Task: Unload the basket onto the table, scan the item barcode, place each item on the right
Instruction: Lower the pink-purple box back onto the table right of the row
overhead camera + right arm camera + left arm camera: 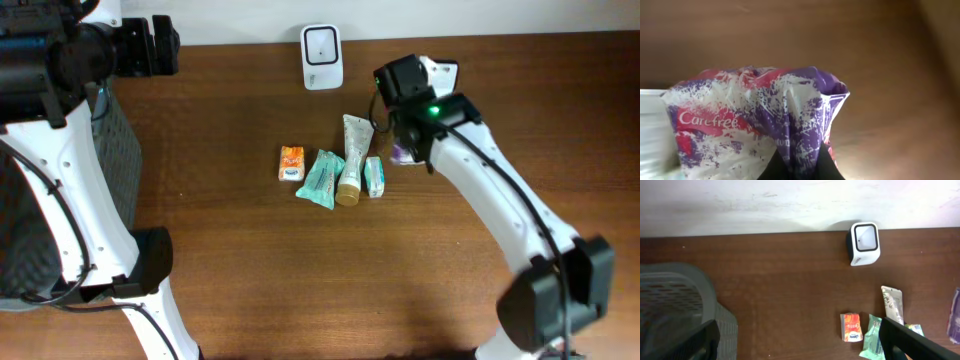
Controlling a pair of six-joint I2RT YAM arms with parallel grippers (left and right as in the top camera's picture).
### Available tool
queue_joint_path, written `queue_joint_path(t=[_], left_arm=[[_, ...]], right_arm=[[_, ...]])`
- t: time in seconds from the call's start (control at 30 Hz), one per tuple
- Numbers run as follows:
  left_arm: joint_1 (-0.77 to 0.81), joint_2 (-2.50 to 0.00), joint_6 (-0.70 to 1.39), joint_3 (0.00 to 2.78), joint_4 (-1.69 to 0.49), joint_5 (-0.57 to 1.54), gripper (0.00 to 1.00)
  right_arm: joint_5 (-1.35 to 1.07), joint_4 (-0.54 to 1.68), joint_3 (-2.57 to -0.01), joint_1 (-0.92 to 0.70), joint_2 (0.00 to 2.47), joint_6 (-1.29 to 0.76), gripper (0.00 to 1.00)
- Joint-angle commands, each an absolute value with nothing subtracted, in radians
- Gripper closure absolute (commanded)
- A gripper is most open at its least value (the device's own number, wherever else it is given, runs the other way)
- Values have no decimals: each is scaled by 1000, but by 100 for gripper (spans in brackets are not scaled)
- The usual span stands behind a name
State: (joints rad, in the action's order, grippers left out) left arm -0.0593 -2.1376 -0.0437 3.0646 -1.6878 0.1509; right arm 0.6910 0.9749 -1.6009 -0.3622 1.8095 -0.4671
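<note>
Your right gripper (801, 164) is clamped on 1 fold of the light, soft, likely slippery Carefree pack (755, 120), so hold near its sealed edge, while your left gripper (802, 342) gapes empty.

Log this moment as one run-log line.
left gripper: open, empty | right gripper: shut on purple Carefree packet | scanner: packet not yet in front of it

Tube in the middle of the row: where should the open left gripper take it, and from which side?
The tube lies flat, with the pouch and box crowding its cap end. Probably come from above, jaws across the flat crimped half nearer the scanner.
</note>
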Motion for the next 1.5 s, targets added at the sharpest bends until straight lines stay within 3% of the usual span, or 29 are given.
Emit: queue_joint_path(t=[0.0,0.1,0.3,0.4,0.47,0.57,0.7,1.13,1.17,1.2,1.23,1.47], left_arm=[[-62,-2133,-38,3064,-1688,161,1],[-62,-2133,-38,3064,-1688,161,1],[-62,-2133,-38,3064,-1688,161,1],[-62,-2133,-38,3064,-1688,161,1],[-62,-2133,-38,3064,-1688,161,1],[-62,-2133,-38,3064,-1688,161,1],[-62,-2133,-38,3064,-1688,161,1],[-62,-2133,-38,3064,-1688,161,1],[-62,-2133,-38,3064,-1688,161,1],[-62,-2133,-38,3064,-1688,161,1],[-62,-2133,-38,3064,-1688,161,1],[-62,-2133,-38,3064,-1688,161,1]], right_arm=[[929,1035,-1603,-311,1905,-472,96],[920,1063,-1603,-281,1984,-472,91],[515,985,-1603,-286,2065,-442,54],[347,973,-1658,-315,2059,-425,53],[299,997,-1751,-344,2060,-369,45],[344,1015,-1824,-340,2060,-298,36],[503,1006,-1754,-281,2071,-288,36],[608,612,-1355,-185,2088,-211,43],[607,608,-1346,-181,2088,-209,47],[605,614,-1343,-176,2088,-209,64],[603,627,-1343,-171,2088,-200,93],[441,902,-1572,-169,2033,-199,96]])
